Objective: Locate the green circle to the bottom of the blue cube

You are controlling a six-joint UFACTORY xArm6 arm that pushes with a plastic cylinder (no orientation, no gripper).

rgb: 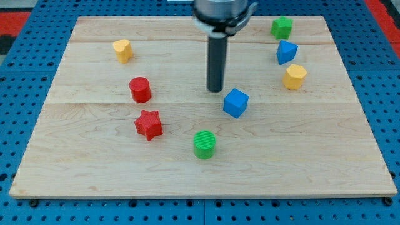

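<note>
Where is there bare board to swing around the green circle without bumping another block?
Bare wood runs along the view's bottom, under the green cylinder, and to the view's right of it below the blue cube. It is tighter on the view's left: the red star and red cylinder sit there. My tip stands just left of the blue cube.

I work in what looks like a robotics lab: my table (187, 169) is a pale wooden board lying on a blue perforated mounting plate (25, 112), its holes in a regular grid, with a red surface (25, 15) at the far corners. Small coloured toy blocks lie scattered on the board.
</note>
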